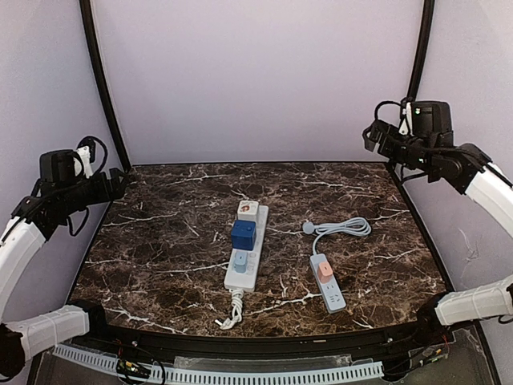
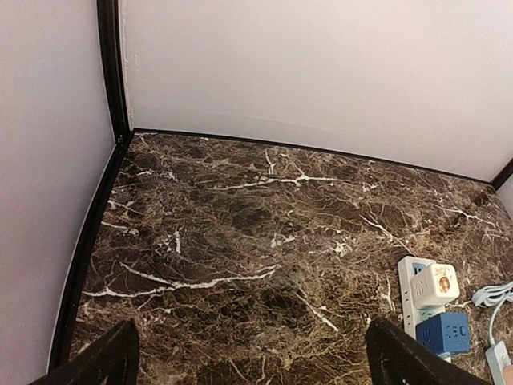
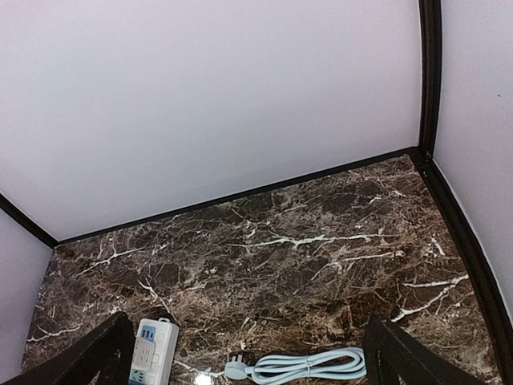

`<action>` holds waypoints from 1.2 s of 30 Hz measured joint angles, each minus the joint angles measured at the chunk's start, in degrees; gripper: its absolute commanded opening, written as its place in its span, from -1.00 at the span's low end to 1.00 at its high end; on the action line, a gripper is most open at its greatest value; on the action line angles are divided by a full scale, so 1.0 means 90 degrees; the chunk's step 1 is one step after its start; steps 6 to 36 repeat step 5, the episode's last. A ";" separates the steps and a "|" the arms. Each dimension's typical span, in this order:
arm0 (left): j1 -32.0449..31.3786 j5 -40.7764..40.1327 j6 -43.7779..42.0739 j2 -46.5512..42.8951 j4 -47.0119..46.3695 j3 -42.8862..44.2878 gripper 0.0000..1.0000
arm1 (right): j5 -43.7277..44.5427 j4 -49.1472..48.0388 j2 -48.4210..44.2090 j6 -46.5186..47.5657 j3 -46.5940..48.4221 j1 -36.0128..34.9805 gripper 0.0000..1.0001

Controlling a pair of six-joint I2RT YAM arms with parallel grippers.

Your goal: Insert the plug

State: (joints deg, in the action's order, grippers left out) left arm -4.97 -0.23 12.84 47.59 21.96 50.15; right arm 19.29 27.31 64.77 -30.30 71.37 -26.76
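A white power strip lies mid-table, carrying a white adapter, a blue cube adapter and a pale blue plug. To its right lies a small pale blue strip with a pink part on it. Its coiled cord ends in a loose plug. My left gripper is raised at the far left, open and empty. My right gripper is raised at the far right, open and empty. The plug and cord show low in the right wrist view.
The dark marble table is fenced by pale walls and black corner posts. The white strip's own cord trails toward the front edge. In the left wrist view the white strip and blue cube sit at the lower right.
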 measured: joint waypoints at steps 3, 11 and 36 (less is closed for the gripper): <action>0.0000 0.0126 -0.0017 -0.0136 0.0012 0.0000 0.97 | -0.0044 -0.0061 -0.0129 -0.0039 -0.0015 0.0000 0.97; 0.0000 0.0189 -0.0017 -0.0253 0.0046 0.0000 0.97 | -0.0121 -0.0097 -0.0204 -0.0066 -0.0046 0.0000 0.97; 0.0000 0.0189 -0.0017 -0.0253 0.0046 0.0000 0.97 | -0.0121 -0.0097 -0.0204 -0.0066 -0.0046 0.0000 0.97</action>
